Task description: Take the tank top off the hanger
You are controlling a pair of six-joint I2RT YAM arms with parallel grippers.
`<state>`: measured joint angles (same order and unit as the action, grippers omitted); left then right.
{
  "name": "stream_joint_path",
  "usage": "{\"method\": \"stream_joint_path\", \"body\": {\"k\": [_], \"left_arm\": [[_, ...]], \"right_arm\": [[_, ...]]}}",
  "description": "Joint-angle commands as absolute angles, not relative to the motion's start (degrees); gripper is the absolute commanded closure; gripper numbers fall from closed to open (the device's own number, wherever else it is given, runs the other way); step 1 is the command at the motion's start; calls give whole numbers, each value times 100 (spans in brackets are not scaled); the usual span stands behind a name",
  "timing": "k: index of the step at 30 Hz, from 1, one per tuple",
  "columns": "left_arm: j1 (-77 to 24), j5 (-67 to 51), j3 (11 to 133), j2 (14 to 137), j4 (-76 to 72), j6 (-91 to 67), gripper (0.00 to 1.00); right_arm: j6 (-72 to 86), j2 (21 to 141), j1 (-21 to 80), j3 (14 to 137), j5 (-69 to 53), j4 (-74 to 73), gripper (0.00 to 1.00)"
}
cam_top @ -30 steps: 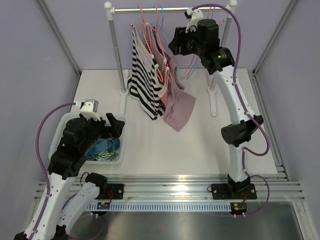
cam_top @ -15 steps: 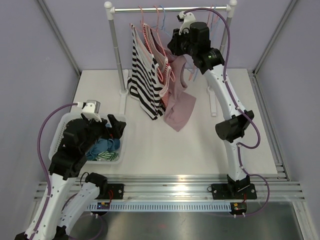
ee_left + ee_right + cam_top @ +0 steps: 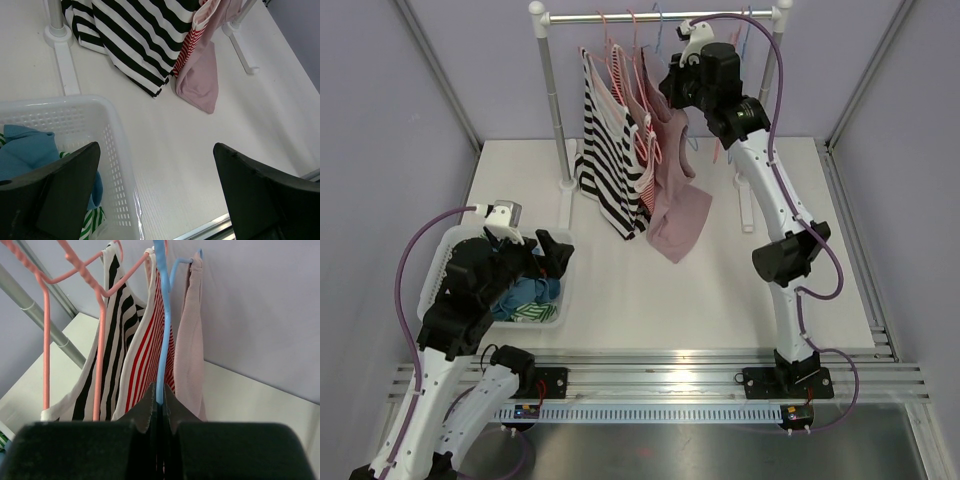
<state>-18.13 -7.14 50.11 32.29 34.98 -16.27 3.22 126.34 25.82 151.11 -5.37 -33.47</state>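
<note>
A pale pink tank top (image 3: 677, 205) is hung by its strap on a thin blue hanger (image 3: 159, 315); its lower hem is laid crumpled on the counter (image 3: 720, 270).

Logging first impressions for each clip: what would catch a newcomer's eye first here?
The clothes hanging from the rail at the far side stand out: a black-and-white striped top, a red-striped top and a pink top. Up at that rail the right gripper is shut on a blue hanger. At the near left the left gripper hangs open over a white basket holding blue and green clothes.
</note>
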Motion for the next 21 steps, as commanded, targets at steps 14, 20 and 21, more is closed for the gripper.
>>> {"method": "stream_joint_path", "body": {"k": [14,20,21], "left_arm": [[-1837,-809,5097,3120,3164,-1582,1],[-1881,-906,5791,3418,3120,-1775,1],[-1950,-870,5940,3549,3111,-1819,1]], "right_arm": [[360,10935,2619,14555,-141,-2768,100],[501,9943,2619,13633,-35,-3084,100],[518,9775,2619,13467,-44,-3120,100]]}}
